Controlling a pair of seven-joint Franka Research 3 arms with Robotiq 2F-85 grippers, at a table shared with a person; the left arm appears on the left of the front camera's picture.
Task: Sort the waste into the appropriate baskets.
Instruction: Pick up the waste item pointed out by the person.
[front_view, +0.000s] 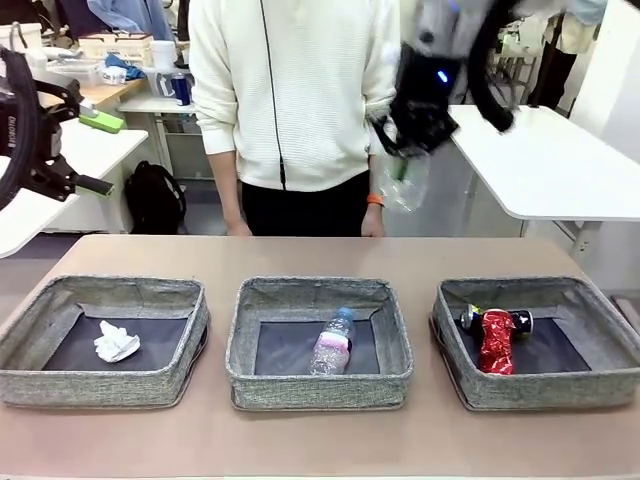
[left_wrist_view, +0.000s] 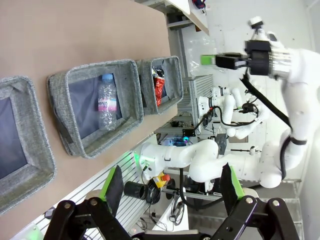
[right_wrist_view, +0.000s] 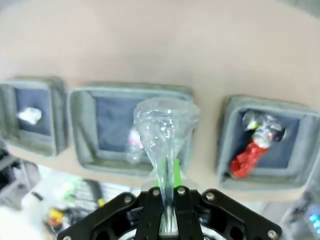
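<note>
Right gripper is pinched tight on the squashed cup, up high behind the middle bin. I'd swing it right over the bottle before letting go. Left gripper hangs wide open, holding nothing.
</note>
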